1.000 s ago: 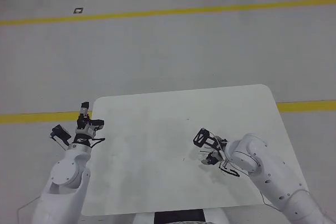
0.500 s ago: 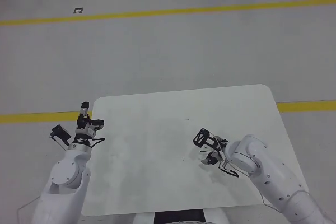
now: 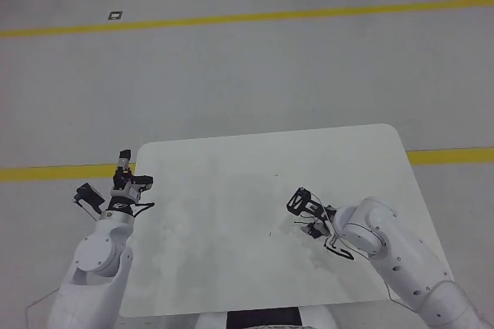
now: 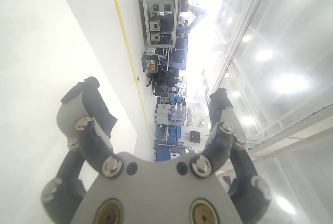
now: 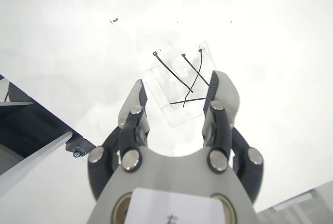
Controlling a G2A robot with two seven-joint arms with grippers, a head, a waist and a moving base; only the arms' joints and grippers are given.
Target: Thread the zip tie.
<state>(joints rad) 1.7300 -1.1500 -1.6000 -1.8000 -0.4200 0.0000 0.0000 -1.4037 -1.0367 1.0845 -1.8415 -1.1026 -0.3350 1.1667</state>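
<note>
Left gripper (image 3: 104, 175) spread and empty off the table's (image 3: 230, 189) left edge, right gripper (image 5: 177, 82) spread just above crossed black zip ties (image 5: 173, 72) on a clear sheet (image 5: 179, 116): overlap risks pinching two ties or dragging the sheet.

A white tabletop (image 3: 230, 164) with rounded corners stands on a grey floor (image 3: 230, 74). Two yellow lines cross the floor: one far off (image 3: 230, 18), with a small dark square (image 3: 115, 15) just beside it, and one (image 3: 33, 173) passing under the tabletop. A clear tray (image 5: 182, 114) lies on the tabletop. Dark specks (image 3: 276, 174) dot its surface. An equipment cabinet (image 4: 161, 19) stands beyond.
</note>
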